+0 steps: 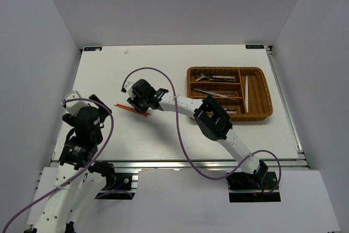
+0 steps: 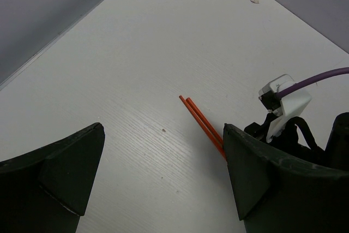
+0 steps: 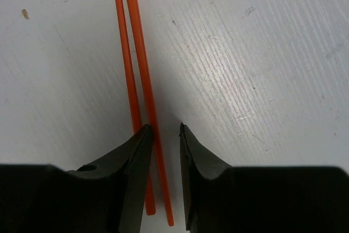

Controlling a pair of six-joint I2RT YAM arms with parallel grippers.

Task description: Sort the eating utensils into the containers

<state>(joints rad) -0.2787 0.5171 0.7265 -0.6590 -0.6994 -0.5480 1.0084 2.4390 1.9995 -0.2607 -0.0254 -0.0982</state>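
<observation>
Here, from above, the right gripper [image 1: 135,103] stands over the orange chopsticks [image 1: 123,106] on the counter [image 1: 109,69], well apart from the wicker tray [image 1: 218,69]. The left wrist view shows the left gripper [image 2: 163,135], its jaws released wide. In the right wrist view the jaws are narrowly parted with one chopstick in the gap, not clenched.

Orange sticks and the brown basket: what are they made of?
The orange chopsticks look like plastic or lacquered wood. They are smooth and evenly bright with no grain showing, so I can't tell which. The basket looks like woven wicker: matte brown, with a ribbed, woven-looking rim and walls.
</observation>
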